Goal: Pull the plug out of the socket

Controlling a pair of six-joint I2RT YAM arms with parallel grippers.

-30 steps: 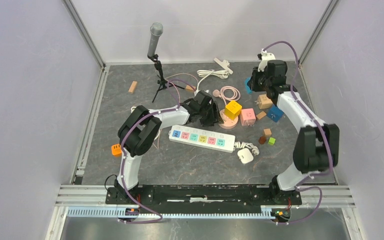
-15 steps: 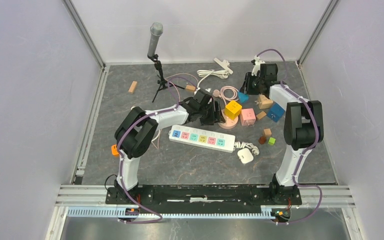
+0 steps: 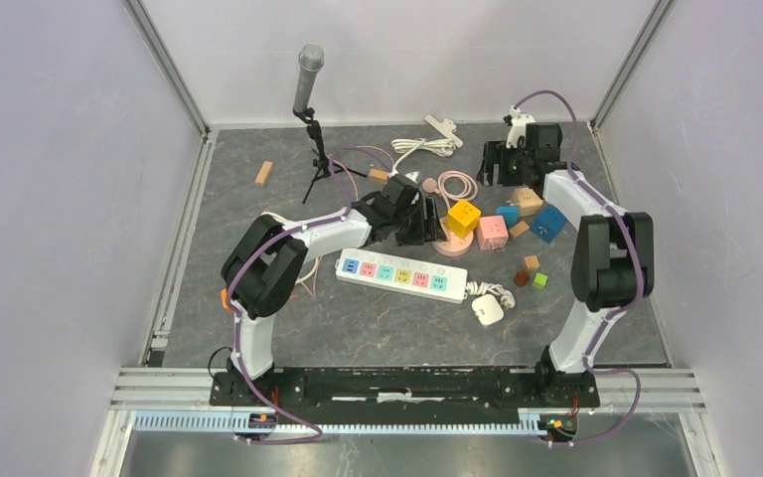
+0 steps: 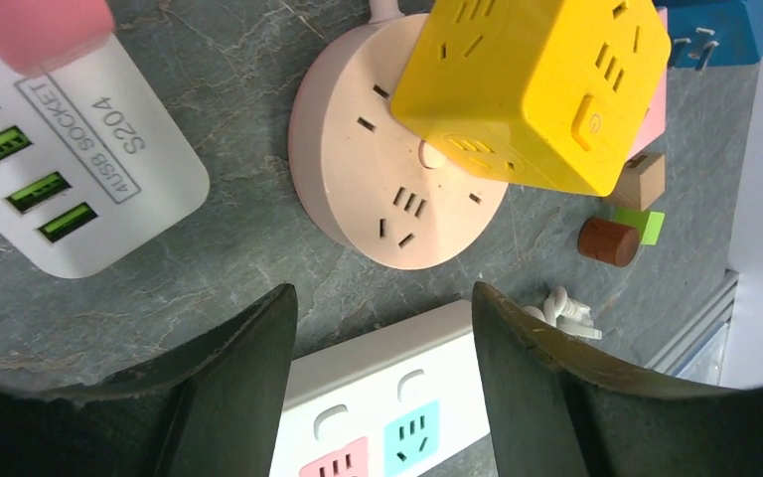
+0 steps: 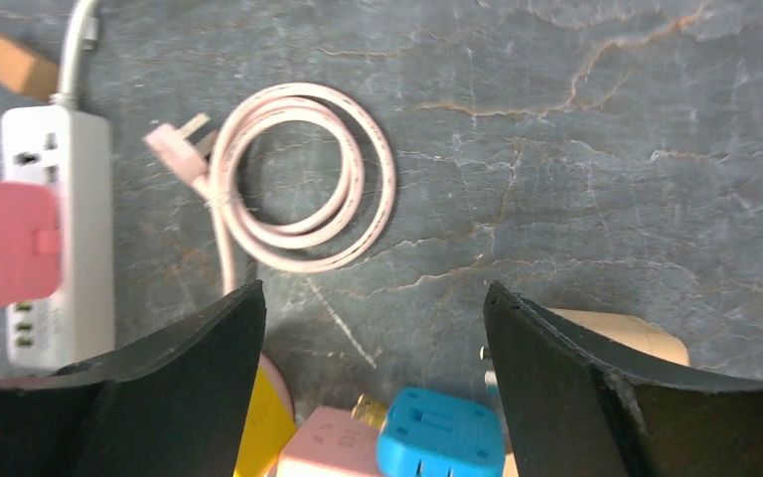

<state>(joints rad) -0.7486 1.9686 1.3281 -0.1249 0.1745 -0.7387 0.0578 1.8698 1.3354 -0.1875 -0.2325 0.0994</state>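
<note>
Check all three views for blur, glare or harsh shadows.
Top external: even, diffuse light, soft shadows, no glare, all sharp. Left wrist: yellow cube plug and round pink socket crisp; pink shape at top left blurred. Right wrist: slightly soft; pink block at the left edge smeared.

surface: dark grey stone-veined tabletop (image 3: 358,328); slightly glossy | walls: pale lilac panels (image 3: 60,199) at left, back and right; plain | frame: aluminium corner posts (image 3: 167,65) at back; silver slotted rail (image 3: 164,388) along near edge | light: even; soft; shadows faint
</note>
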